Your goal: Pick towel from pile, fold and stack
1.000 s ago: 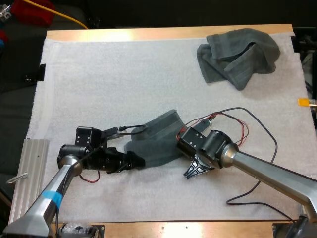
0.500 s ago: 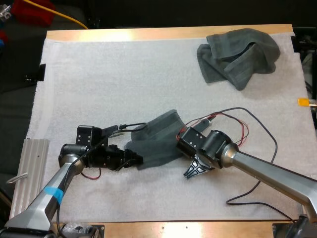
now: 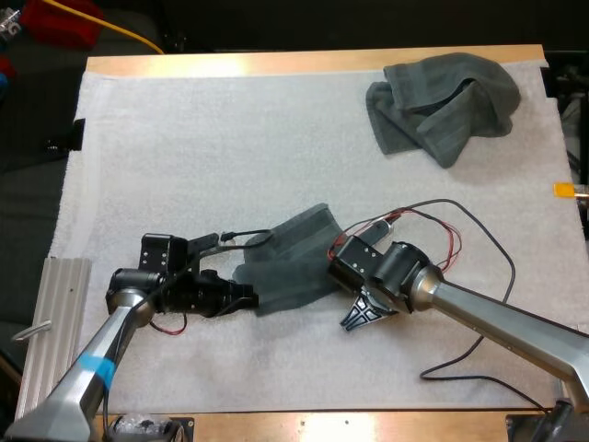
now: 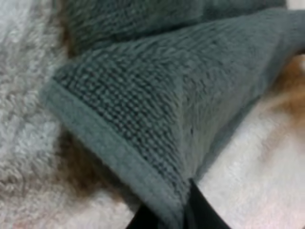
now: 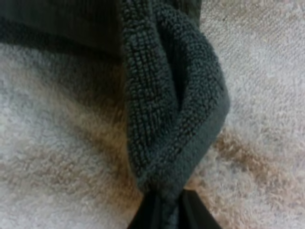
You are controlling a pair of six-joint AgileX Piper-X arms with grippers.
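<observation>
The white mat (image 3: 230,147) covers most of the wooden table (image 3: 304,63). The held towel (image 3: 290,258), dark grey-green, lies on the mat nearer its near edge than its far edge, roughly midway between the left and right edges. It is stretched between the two grippers, with its upper layer folded over and rising in a low ridge.

Left gripper (image 3: 250,295): positioned at the towel's left corner, low over the mat. In the left wrist view, the gripper (image 4: 167,217) has its two black fingers closed on the hemmed corner of the held towel (image 4: 157,105), one finger on each side of the cloth. The jaws are pinching the towel.

Right gripper (image 3: 334,265): positioned at the towel's right edge, also low over the mat. In the right wrist view, the gripper (image 5: 167,212) clamps a doubled fold of the held towel (image 5: 171,95); the cloth bulges into a loop just beyond the fingertips. The jaws are pinching the towel.

The crumpled towel (image 3: 442,101) sits in a loose heap at the far right corner of the mat, well apart from both grippers.

A ribbed metal plate (image 3: 51,322) lies beside the mat's left edge, near the near left corner.
</observation>
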